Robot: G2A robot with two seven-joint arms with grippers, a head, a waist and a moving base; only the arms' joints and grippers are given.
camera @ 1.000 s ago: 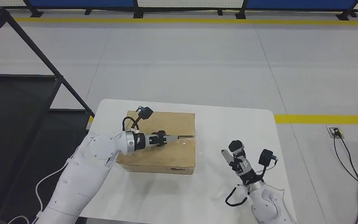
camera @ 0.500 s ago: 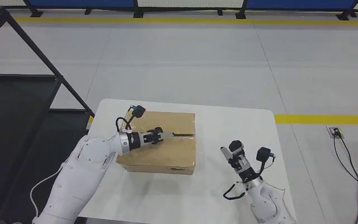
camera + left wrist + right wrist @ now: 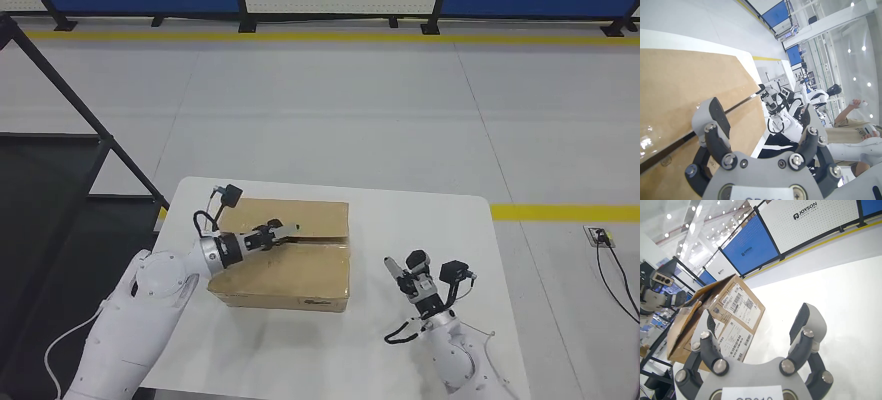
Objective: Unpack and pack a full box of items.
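White counter (image 3: 420, 215) bears a cardboard box (image 3: 300, 275), where released left jaws at its top seam (image 3: 738, 106) could slip off the taped flap (image 3: 687, 75), right jaws released beside it.

A white surface (image 3: 420, 225) stands on a pale floor (image 3: 330, 110) crossed by a yellow line (image 3: 570, 212). A black frame (image 3: 75, 100) slants just beside it. Blue panels (image 3: 751, 255) fence the floor's far edge.

Pale floor (image 3: 350, 110), yellow floor line (image 3: 300, 37), blue partition panels (image 3: 751, 255)
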